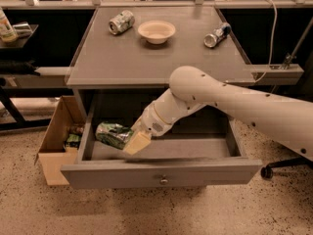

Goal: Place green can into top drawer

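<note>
The green can (110, 134), crushed with a green-and-white label, lies sideways in my gripper (131, 139), which is shut on it. The gripper holds the can inside the open top drawer (161, 172), at its left end, just above the drawer floor. The drawer is grey, pulled fully out, with a small metal knob (163, 180) on its front panel. My white arm (234, 106) reaches in from the right, over the drawer.
On the grey table top (146, 58) stand a silver-white can (121, 21), a cream bowl (156, 31) and a slim silver-blue can (216, 35). A brown cardboard box (56, 146) with items sits on the floor left of the drawer. A chair wheel (267, 172) is at the right.
</note>
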